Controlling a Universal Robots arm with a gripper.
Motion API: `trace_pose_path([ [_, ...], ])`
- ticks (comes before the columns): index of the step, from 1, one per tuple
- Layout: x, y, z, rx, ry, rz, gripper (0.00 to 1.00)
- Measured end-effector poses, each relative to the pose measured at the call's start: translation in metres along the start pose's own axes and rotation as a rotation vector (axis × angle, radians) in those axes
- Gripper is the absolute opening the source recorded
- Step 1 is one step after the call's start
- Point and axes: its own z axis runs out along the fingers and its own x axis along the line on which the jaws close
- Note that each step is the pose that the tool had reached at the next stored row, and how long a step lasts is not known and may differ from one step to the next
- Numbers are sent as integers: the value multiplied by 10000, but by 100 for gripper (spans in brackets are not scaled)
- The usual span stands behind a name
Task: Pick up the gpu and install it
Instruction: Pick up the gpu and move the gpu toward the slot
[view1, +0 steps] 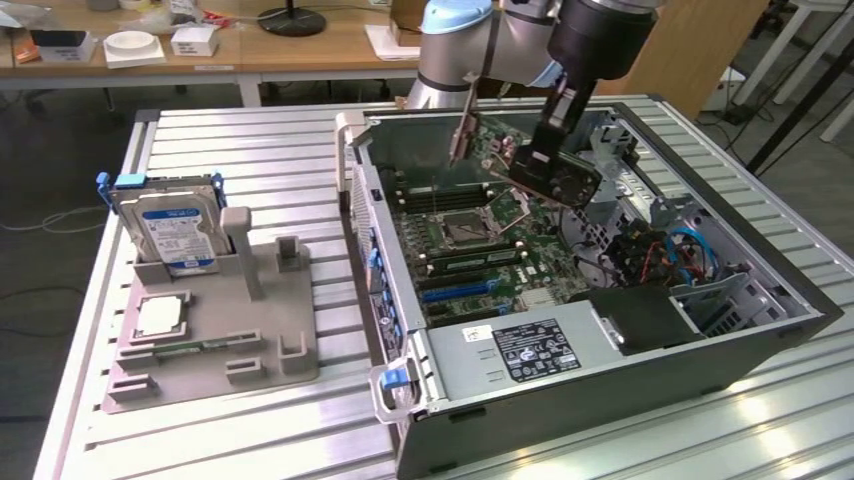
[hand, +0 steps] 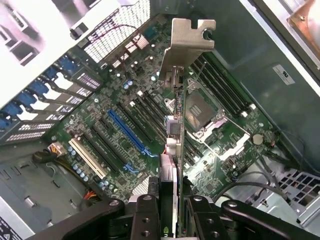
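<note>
Two black metal fingers (hand: 145, 217) of my gripper (hand: 172, 222) were squeezed onto the gpu (hand: 174, 125), open only as far as the thin card between them. I held it up in the air inside the open computer case (view1: 747, 330), over the motherboard (hand: 115, 115) and not yet in any slot. In my wrist view I saw the card from its thin edge, so it looked like a long, skinny strip. At its far end sat a flat, shiny silver bracket (hand: 187, 45) with a bent tab and a small notch at the tip. In the exterior view one face of the card looked green and black, and the card was tilted. The motherboard under it was green and bumpy, with many tiny parts, long black slots and one bright blue slot (hand: 127, 132). A square silver socket (hand: 200, 107) lay just beside the card's edge. The case had dark, smooth walls and a grey metal box (view1: 534, 350) with a black label. Well apart from the case, toward the exterior view's left, a boxy silver hard drive (view1: 174, 230) with a blue label stood upright in a grey plastic holder (view1: 214, 340) on the ribbed metal table (view1: 240, 170).
</note>
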Motion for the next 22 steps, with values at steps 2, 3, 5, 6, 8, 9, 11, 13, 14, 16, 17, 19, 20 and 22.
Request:
trace_pose_path([
  [2,-2,-2,1,-8,9,-187,27],
  [3,-3,-3,2,-12,13,-281,27],
  [5,-4,-5,3,-21,21,-477,27],
  [6,-5,-6,4,-26,25,-570,27],
  [8,-7,-8,5,-35,33,-755,27],
  [9,-8,-9,6,-39,37,-849,27],
  [11,-9,-11,7,-49,45,-1040,27],
  [13,-10,-12,8,-57,53,-1225,27],
  [14,-11,-13,9,-62,56,-1318,27],
  [16,-12,-15,10,-71,64,-1510,27],
  [17,-13,-16,10,-76,68,-1602,27],
  [19,-14,-17,11,-85,75,-1789,27],
  [20,-15,-18,12,-90,78,-1881,27],
  [22,-16,-19,13,-100,84,-2065,27],
])
